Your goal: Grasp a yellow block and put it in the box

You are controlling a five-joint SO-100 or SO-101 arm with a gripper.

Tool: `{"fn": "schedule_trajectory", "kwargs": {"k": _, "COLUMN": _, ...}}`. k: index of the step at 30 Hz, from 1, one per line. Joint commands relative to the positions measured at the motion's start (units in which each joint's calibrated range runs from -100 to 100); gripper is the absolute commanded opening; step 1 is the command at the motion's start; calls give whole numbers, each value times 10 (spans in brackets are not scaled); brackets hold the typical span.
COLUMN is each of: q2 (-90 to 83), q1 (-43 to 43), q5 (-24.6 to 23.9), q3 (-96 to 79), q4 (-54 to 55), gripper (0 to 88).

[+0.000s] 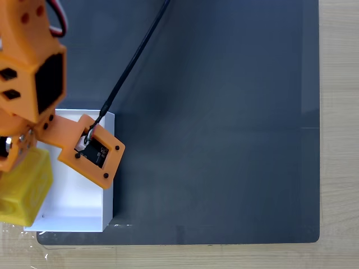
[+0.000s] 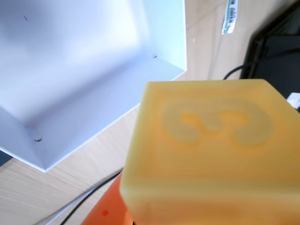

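The yellow block (image 1: 25, 188) hangs at the left edge of the fixed view, over the left wall of the white box (image 1: 76, 202). It looks large there, so it is lifted off the table. My orange gripper (image 1: 21, 167) is shut on it, the fingers mostly hidden behind the block. In the wrist view the yellow block (image 2: 211, 150) is close up and blurred, with an embossed "3" on its face. An orange finger (image 2: 110, 211) shows beneath it. The box (image 2: 84, 61) lies open at the upper left with nothing in it.
The box sits at the lower left corner of a dark grey mat (image 1: 224, 112) on a wooden table (image 1: 339, 140). A black cable (image 1: 134, 56) runs from the top to the wrist camera mount (image 1: 95, 152). Cables (image 2: 243, 70) and a label (image 2: 229, 16) lie beyond the box.
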State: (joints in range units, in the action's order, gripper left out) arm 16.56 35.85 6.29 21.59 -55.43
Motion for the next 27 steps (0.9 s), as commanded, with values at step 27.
{"fn": "schedule_trajectory", "kwargs": {"k": 27, "q2": -309, "q1": -121, "q5": -8, "q3": -1, "q4": -326, "gripper": 312}}
